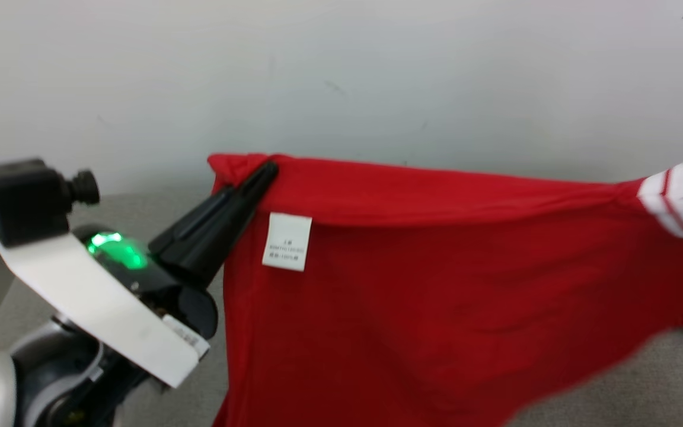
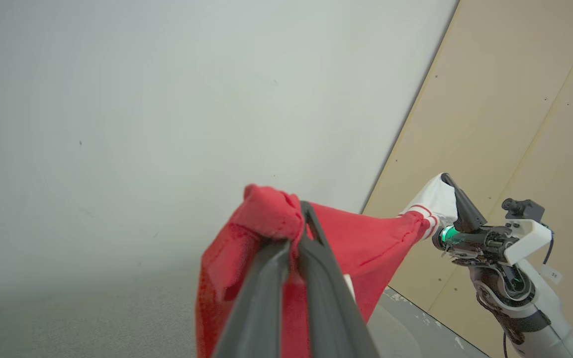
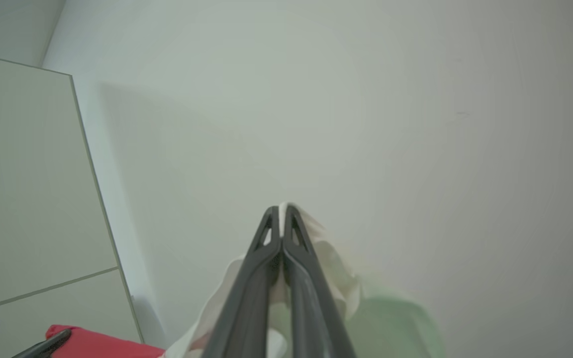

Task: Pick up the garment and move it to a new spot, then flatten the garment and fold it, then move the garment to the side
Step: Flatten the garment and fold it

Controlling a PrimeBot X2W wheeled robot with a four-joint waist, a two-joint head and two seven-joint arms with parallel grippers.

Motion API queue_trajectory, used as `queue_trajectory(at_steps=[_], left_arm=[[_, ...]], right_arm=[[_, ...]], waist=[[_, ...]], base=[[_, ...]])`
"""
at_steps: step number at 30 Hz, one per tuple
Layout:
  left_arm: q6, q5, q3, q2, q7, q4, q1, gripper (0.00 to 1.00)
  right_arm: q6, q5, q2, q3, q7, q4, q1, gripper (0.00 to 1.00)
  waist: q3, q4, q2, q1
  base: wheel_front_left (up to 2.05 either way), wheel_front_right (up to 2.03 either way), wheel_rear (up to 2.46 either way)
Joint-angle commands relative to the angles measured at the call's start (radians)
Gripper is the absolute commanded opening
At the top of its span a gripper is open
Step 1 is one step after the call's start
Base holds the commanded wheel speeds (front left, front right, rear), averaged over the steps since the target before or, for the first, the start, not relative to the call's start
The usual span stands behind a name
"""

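With the left gripper [image 1: 263, 175] clamped on 1 bunched red corner [image 1: 232, 166] and the right gripper [image 3: 281, 214] clamped on the white sleeve [image 1: 682, 196], the garment [image 1: 436, 284] hangs stretched between them over the grey surface [image 1: 644, 379], so both arms should travel together, level and taut.

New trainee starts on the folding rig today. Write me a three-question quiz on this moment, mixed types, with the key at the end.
1. True or false: the red garment lies folded in a neat pile.
2. Multiple choice: the right gripper has its jaws shut on A) the white sleeve, B) the red body, C) nothing.
3. Fill in: the white label hangs nearest the ____ gripper.

Key: 1 false, it hangs stretched between both grippers; 2 A; 3 left, as the left gripper pinches the red corner just above it.
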Motion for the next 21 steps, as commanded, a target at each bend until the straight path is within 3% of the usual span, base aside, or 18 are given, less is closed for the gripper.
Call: queue_trajectory(at_steps=[1, 6, 13, 18, 21], left_arm=[[0.014, -0.019, 0.003, 0.008, 0.024, -0.010, -0.045, 0.00], [0.041, 0.000, -0.014, 0.024, 0.087, 0.030, -0.198, 0.00], [0.030, 0.082, -0.053, 0.044, 0.103, 0.240, -0.403, 0.00], [0.013, 0.158, -0.063, 0.032, 0.049, 0.484, -0.624, 0.00], [-0.008, 0.210, -0.066, 0.035, -0.015, 0.641, -0.780, 0.00]], right_arm=[[0.000, 0.007, -0.010, -0.035, 0.027, -0.017, -0.033, 0.00], [0.000, -0.028, -0.018, -0.109, 0.157, 0.016, -0.156, 0.00], [0.000, -0.166, 0.091, -0.082, 0.334, 0.190, -0.419, 0.00], [0.000, -0.350, 0.251, -0.093, 0.417, 0.395, -0.739, 0.00], [0.000, -0.481, 0.340, -0.111, 0.414, 0.517, -0.938, 0.00]], waist=[[0.015, -0.013, 0.0000, 0.0000], [0.084, -0.030, 0.0000, 0.0000], [0.236, -0.035, 0.0000, 0.0000], [0.395, -0.030, 0.0000, 0.0000], [0.480, -0.030, 0.0000, 0.0000]], base=[[0.00, 0.00, 0.00], [0.00, 0.00, 0.00], [0.00, 0.00, 0.00], [0.00, 0.00, 0.00], [0.00, 0.00, 0.00]])
